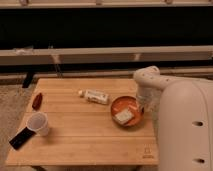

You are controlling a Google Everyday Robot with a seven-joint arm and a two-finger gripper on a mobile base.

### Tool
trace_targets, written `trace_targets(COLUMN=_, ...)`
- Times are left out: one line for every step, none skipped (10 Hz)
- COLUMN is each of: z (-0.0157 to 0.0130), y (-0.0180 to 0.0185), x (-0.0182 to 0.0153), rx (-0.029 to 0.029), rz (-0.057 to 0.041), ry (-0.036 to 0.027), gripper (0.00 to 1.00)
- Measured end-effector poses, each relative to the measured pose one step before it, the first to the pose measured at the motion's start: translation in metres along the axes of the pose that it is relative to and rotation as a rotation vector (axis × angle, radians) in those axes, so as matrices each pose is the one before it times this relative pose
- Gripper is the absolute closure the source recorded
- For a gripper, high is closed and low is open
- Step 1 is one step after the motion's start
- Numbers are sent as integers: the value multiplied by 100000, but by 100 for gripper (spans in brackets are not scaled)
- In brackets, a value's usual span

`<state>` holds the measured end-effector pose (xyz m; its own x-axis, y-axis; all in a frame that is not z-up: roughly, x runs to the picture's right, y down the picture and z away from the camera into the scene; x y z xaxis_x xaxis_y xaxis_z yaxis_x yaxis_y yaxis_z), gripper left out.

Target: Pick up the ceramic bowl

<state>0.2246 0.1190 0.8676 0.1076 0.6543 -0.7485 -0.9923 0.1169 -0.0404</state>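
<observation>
The robot's arm [148, 80] is a smooth off-white shell with a rounded, bulbous joint. The broad link [182, 127] nearer the camera is the same matte white, with two small dark holes [198, 123]. Its pale gripper [137, 106] is at the ceramic bowl [120, 104]'s right rim.

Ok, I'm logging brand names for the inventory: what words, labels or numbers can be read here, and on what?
White plastic bottle lying on its side: label print blurred, unreadable.
Light wooden table: small dark mark near its front right corner, too small to read.
Robot's hand, at the glossy orange-red ceramic bowl's right rim: no text visible.
</observation>
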Motion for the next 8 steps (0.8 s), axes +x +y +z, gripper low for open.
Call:
trace_targets(z=-1506, y=244, x=15, rx=-1926, rz=-1074, ry=533, gripper=95)
trace_targets(z=-1228, y=226, x=-40, rx=-1759, rz=-1278, ry=620, gripper=95)
trace_targets(z=-393, y=97, x=-92, rx=-1180, rz=-852, ry=309, gripper=95)
trace_targets(z=-95, y=93, x=-159, rx=-1837, rz=-1161, ry=412, gripper=95)
trace_targets(z=-282, y=137, x=-110, rx=-1887, rz=-1191, ry=222, gripper=95)
trace_targets(z=-760, y=274, x=-188, rx=-1569, rz=-1068, ry=273, gripper=95)
trace_targets(z=-754, y=368, x=-162, rx=-1374, rz=-1043, ry=338, gripper=95)
trace_targets(z=-1453, y=733, x=-349, rx=-2310, rz=-1919, ry=373, gripper=95)
